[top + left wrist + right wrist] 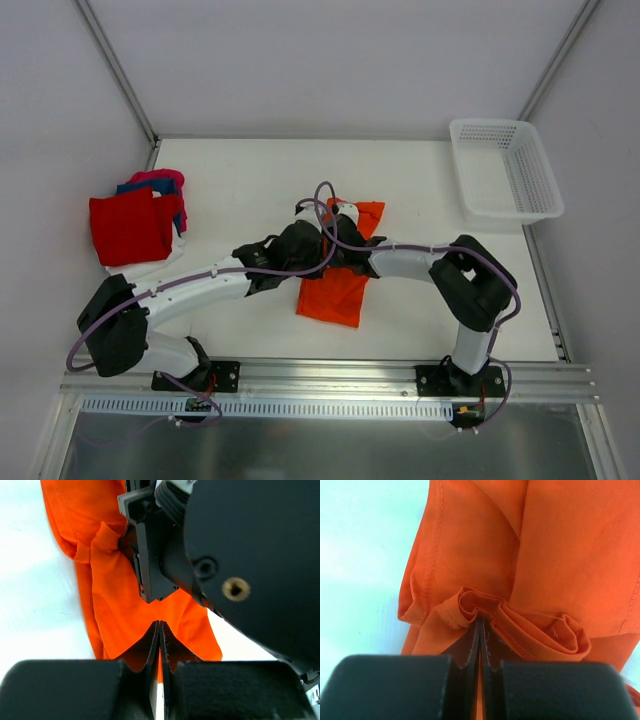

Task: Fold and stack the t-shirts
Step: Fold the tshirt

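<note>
The bright orange t-shirt (338, 292) lies partly folded at the table's middle. Both grippers meet over its far half. My right gripper (343, 243) is shut on a bunched fold of the orange shirt (485, 605) right at its fingertips (480, 621). My left gripper (303, 246) is shut, its tips (160, 624) well above the table, over the orange shirt. The right gripper's finger (150, 555) shows in the left wrist view, pinching a fold. A folded red t-shirt (130, 228) tops a stack with blue, magenta (160, 180) and white ones.
A white plastic mesh basket (505, 170) stands at the far right corner. The stack of shirts sits at the left edge of the white table (250, 180). Metal frame rails run along the table's sides and near edge.
</note>
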`<move>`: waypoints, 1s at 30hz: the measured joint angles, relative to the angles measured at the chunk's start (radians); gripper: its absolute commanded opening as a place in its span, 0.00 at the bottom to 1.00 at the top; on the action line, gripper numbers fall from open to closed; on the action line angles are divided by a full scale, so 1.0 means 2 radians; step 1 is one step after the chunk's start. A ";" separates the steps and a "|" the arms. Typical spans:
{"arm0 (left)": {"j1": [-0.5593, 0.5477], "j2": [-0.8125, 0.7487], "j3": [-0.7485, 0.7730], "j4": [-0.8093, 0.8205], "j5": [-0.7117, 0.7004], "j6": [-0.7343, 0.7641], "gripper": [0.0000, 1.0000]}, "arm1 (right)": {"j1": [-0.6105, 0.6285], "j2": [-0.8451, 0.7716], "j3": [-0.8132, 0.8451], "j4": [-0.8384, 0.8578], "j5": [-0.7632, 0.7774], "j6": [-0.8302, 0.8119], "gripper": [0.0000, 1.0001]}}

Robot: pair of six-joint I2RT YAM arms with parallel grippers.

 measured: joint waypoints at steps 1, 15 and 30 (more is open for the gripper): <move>0.000 -0.004 -0.002 0.001 -0.002 0.002 0.00 | 0.000 0.000 0.001 -0.002 -0.001 -0.004 0.00; -0.001 -0.172 -0.071 0.009 -0.061 0.023 0.99 | 0.067 -0.344 -0.017 -0.133 0.043 -0.063 0.71; -0.001 -0.213 -0.198 0.041 -0.010 -0.008 0.99 | 0.083 -0.580 -0.272 -0.194 0.058 0.035 0.73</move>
